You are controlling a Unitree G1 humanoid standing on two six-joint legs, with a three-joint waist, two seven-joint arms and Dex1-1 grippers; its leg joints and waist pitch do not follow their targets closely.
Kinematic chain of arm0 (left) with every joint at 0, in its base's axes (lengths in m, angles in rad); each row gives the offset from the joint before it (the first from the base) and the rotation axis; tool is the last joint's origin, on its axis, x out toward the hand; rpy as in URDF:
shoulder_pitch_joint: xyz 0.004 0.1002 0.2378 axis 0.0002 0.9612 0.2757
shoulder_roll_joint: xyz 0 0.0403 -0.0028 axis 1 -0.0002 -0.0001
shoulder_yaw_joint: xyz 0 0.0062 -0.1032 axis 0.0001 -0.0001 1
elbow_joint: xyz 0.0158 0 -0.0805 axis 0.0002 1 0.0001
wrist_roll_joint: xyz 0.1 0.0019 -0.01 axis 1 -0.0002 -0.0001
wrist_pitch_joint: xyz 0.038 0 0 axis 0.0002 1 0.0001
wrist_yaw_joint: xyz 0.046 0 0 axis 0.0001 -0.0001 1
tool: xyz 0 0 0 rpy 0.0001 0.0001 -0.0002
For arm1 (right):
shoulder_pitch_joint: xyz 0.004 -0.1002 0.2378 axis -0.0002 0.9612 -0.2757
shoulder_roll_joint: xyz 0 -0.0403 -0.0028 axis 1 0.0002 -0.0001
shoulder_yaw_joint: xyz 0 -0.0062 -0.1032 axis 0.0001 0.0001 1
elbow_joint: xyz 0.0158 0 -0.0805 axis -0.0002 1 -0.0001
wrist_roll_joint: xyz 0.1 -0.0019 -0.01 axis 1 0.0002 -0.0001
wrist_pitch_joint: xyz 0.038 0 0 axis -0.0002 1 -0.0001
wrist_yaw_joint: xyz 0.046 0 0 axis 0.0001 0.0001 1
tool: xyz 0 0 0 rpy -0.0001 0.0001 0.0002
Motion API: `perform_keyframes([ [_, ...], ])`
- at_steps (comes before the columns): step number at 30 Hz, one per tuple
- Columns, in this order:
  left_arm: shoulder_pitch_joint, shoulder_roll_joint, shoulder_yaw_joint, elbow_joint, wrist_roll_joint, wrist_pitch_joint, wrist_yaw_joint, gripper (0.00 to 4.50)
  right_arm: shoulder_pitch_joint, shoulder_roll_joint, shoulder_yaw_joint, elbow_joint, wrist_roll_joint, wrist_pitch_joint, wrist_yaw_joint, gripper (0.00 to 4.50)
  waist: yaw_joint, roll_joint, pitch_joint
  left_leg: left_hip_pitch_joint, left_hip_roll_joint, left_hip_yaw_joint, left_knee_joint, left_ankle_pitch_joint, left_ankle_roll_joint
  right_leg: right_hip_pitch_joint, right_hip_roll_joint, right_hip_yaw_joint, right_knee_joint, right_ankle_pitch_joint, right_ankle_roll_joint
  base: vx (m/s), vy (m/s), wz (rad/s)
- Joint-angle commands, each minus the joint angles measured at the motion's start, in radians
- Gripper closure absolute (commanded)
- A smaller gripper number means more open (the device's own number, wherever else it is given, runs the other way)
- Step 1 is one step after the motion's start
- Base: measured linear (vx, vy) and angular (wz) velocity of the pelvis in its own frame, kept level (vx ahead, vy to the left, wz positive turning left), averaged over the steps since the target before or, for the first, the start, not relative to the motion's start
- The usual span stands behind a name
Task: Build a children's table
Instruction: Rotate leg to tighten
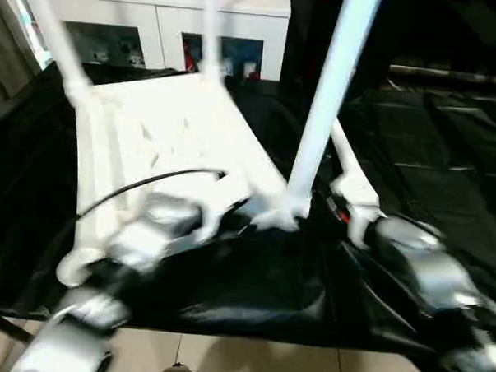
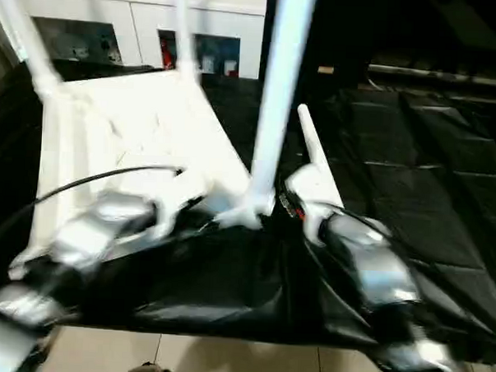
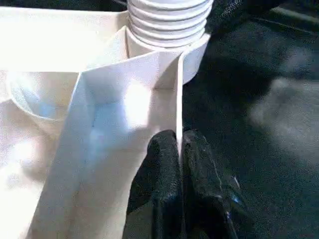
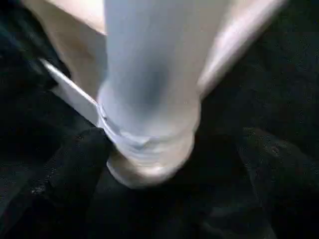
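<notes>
The white tabletop [image 1: 168,141] lies underside up on black cloth, with three white legs standing in its corners: far left [image 1: 57,38], far right [image 1: 209,36], and a near-right leg [image 1: 326,99]. My left gripper [image 3: 178,149] is shut on a thin rib of the tabletop, just below the threaded end of a leg [image 3: 169,20] in its socket. My right gripper [image 4: 172,149] is open, with one black finger [image 4: 75,169] on each side of the near-right leg's base [image 4: 149,149]. Another white leg [image 2: 309,143] seems to lie on the cloth beside my right wrist.
A white cabinet [image 1: 156,25] with glass doors stands behind the work surface. Black cloth [image 1: 430,161] covers the surface to the right. A black cable [image 1: 149,182] arcs over my left forearm. Tiled floor [image 1: 248,363] shows below the near edge.
</notes>
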Motion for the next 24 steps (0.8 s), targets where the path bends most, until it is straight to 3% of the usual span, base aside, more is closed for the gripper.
perform_keyframes([
  [1,-0.001,-0.012,-0.040,-0.084,-0.072,-0.023,-0.115,4.50,0.002,-0.019,0.006,-0.039,0.016,0.016,0.017,0.03,0.001,-0.011,-0.068,0.020,0.047,-0.012,-0.065,-0.155,0.075,0.051,-0.068,0.061,-0.080,-0.106,-0.212,0.000,0.000,0.00],
  [5,-0.002,-0.008,-0.040,-0.079,-0.067,-0.029,-0.112,4.50,0.000,-0.010,0.005,-0.054,0.034,0.026,0.040,0.03,0.005,-0.015,-0.068,0.019,0.045,-0.009,-0.062,-0.136,0.082,0.051,-0.068,0.060,-0.075,-0.058,-0.233,0.000,0.000,0.00],
  [10,0.000,-0.002,-0.036,-0.085,-0.061,-0.026,-0.119,4.50,-0.001,-0.009,0.013,-0.062,0.033,0.032,0.068,0.03,0.010,-0.016,-0.067,0.017,0.044,-0.009,-0.063,-0.143,0.073,0.053,-0.071,0.060,-0.079,-0.096,-0.216,0.000,0.000,0.00],
  [24,0.002,0.002,-0.032,-0.082,-0.054,-0.031,-0.116,4.50,-0.002,-0.002,0.008,-0.053,0.038,0.027,0.079,1.18,0.018,-0.019,-0.074,0.016,0.044,-0.009,-0.060,-0.119,0.074,0.056,-0.071,0.059,-0.073,-0.077,-0.210,0.000,0.000,0.00],
])
